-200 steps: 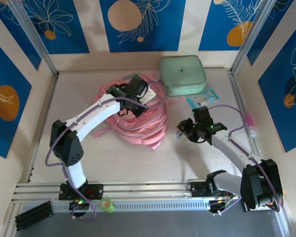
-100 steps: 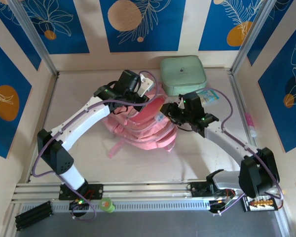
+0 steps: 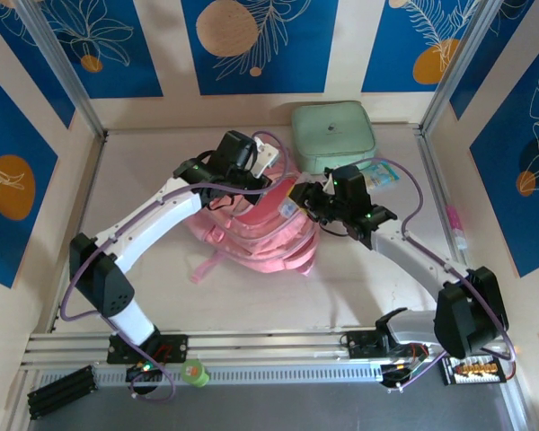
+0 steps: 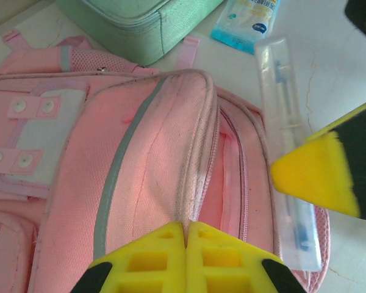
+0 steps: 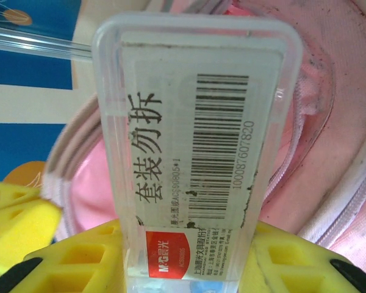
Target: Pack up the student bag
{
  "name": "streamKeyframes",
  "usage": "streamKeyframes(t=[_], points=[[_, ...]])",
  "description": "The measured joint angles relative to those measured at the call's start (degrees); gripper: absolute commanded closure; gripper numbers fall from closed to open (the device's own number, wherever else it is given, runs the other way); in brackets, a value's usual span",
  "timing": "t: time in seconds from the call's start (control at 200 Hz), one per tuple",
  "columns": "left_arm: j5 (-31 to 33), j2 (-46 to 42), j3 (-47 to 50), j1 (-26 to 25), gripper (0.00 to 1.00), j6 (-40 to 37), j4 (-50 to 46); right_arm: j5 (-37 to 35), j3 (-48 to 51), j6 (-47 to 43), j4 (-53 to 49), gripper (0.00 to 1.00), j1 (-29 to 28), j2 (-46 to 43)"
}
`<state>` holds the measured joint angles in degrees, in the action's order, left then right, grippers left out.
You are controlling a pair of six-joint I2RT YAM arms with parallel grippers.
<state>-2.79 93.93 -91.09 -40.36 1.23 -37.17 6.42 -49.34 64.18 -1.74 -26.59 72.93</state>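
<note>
**Asker:** What does your left claw hold?

**Me:** My left claw (image 4: pixel 186 235) is pressed together on the student bag (image 4: pixel 140 183). It pinches a ridge of pink fabric beside the open zip. The bag spreads out directly below and ahead of those fingers.

**Asker:** And the right one?

**Me:** My right claw (image 5: pixel 189 256) pinches a clear plastic case (image 5: pixel 195 152) around its middle. One end points away from the fingers, toward the bag's mouth.

**Asker:** What is in the bag?

**Me:** Past the case, my right wrist camera shows the gaping compartment and its pink lining. I cannot tell whether the far end of the case is inside yet.

**Asker:** And in the case?

**Me:** The left wrist view looks through its clear side at slim pen-like sticks with blue parts. In the right wrist view a barcode label covers that face.

**Asker:** Anything else?

**Me:** A mint-green case (image 4: pixel 140 24), zipped shut, lies just beyond the bag from my left claw. A blue packet (image 4: pixel 247 21) lies on its right. From above, both claws meet over the bag's far half on the table (image 3: pixel 162 287).
</note>
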Motion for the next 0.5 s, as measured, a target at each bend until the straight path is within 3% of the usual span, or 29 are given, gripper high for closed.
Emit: streamKeyframes(t=[0.195,0.5], points=[[-0.02,0.0,0.09,-0.02,1.0,0.24,0.66,0.46,0.0,0.44,0.9,0.63,-0.31,0.57],[0.31,-0.04,1.01,-0.02,1.0,1.92,2.58,4.42,-2.43,4.59,6.03,0.63,-1.97,10.1]])
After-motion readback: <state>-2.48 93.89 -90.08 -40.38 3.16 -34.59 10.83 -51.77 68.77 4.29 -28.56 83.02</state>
